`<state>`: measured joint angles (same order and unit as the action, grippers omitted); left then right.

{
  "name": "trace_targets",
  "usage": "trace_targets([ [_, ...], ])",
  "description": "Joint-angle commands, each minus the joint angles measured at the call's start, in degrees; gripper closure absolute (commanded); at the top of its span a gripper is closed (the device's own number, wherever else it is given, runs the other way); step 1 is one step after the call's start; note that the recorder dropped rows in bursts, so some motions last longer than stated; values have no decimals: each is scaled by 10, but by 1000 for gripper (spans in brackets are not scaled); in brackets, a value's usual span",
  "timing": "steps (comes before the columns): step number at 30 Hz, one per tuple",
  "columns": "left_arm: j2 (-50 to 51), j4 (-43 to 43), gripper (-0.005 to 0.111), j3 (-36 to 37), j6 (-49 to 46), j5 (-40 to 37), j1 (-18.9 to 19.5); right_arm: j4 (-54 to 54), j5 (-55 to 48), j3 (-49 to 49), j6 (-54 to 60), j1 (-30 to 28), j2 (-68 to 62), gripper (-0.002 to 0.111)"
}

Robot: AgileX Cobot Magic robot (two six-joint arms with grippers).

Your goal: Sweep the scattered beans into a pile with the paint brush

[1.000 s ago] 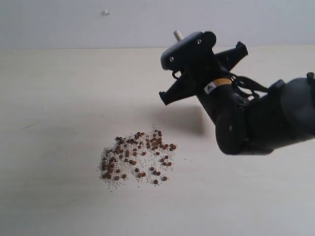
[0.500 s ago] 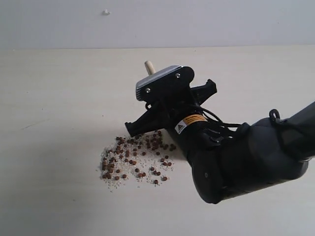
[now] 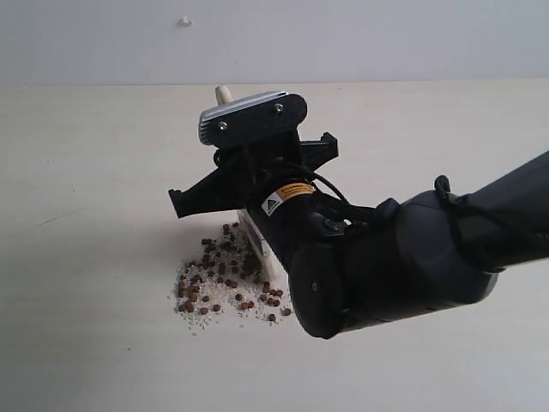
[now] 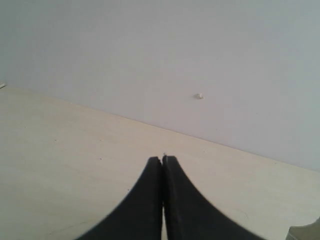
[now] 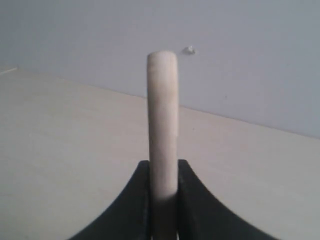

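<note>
- I am gripping the brush [image 5: 162, 115] in the right pincer [image 5: 163, 170]. In the right wrist view the jaws are closing on both sides of the pale handle, which is standing up between them.
- In the exterior view the right pincer [image 3: 249, 176] is hanging over the far right side of the beans [image 3: 214, 279]. The handle tip is poking up behind the wrist camera and the pale lower end of the brush [image 3: 260, 249] is reaching down among the beans.
- I am judging the bristles to be at or just above the counter [image 3: 94, 172]. My own arm is hiding the exact contact, so I cannot say for sure.
- The beans are lying in a loose reddish-brown patch mixed with whitish grains, near the middle of the counter. They are spread out rather than heaped, and some on the right are hiding under the arm.
- The left pincer [image 4: 162, 165] is sitting fully closed with nothing in it, looking across bare counter well away from the beans.
- I am reading this as a sweeping stroke well under way, with the brush moved left from the right edge into the patch.
- For the next move I am planning to drag the bristles further leftward and toward me through the stragglers, keeping light pressure so the beans are rolling together and not skipping off. I will then lift and repeat from another side.
</note>
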<state>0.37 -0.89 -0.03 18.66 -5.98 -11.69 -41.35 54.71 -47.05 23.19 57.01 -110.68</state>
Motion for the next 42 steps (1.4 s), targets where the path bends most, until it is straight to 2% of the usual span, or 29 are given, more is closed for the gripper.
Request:
trace_targets([
  [1, -4, 1, 107, 0, 2, 2, -3, -61, 30, -4, 77, 5, 32, 108],
  [7, -4, 1, 107, 0, 2, 2, -3, -65, 43, -4, 147, 3, 61, 108],
  [12, -4, 1, 107, 0, 2, 2, -3, 29, 35, -7, 135, -42, 34, 108],
  [19, -4, 1, 107, 0, 2, 2, -3, 239, 20, -9, 20, -98, -32, 108],
  [22, -4, 1, 107, 0, 2, 2, -3, 261, 14, -9, 13, -98, -44, 108],
  [30, -4, 1, 107, 0, 2, 2, -3, 373, 7, -9, -138, -97, -37, 108],
  [33, -4, 1, 107, 0, 2, 2, -3, 319, 9, -9, -118, -97, -21, 108],
  [38, -4, 1, 107, 0, 2, 2, -3, 217, -3, -7, 2, -97, 32, 108],
  [42, -4, 1, 107, 0, 2, 2, -3, 30, -23, -7, 142, -69, 73, 108],
])
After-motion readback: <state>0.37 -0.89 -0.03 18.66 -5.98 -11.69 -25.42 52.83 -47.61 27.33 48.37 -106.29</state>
